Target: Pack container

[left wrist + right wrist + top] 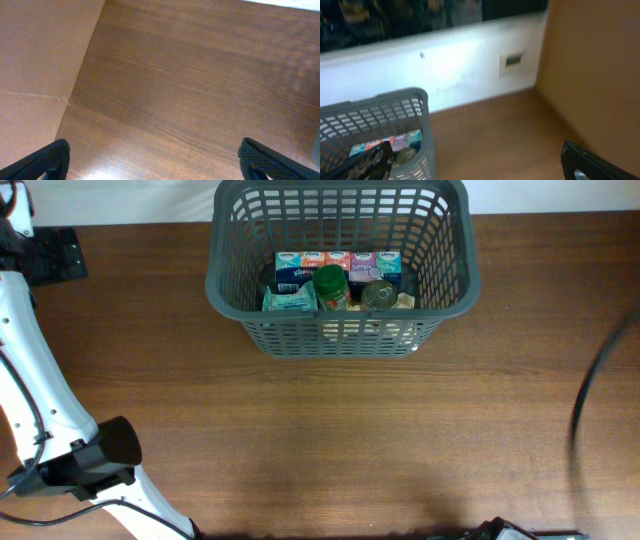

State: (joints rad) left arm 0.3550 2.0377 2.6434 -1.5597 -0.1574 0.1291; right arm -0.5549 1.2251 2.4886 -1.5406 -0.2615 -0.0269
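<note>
The container, a dark grey lattice basket (340, 335), stands at the back middle of the wooden table. Inside it are a row of small colourful tissue packs (338, 262), a green-lidded jar (330, 282), a tin can (379, 294) and a teal tissue pack (288, 300). My left gripper (154, 160) is open and empty above bare wood. My right gripper (476, 160) is open and empty, to the right of the basket (375, 102), whose tissue packs (385, 144) and can show through the rim.
The white left arm (40, 390) runs along the table's left side. A dark cable (590, 390) hangs at the right. A brown cardboard wall (35, 65) borders the left wrist view. A white wall (460, 65) stands behind the table.
</note>
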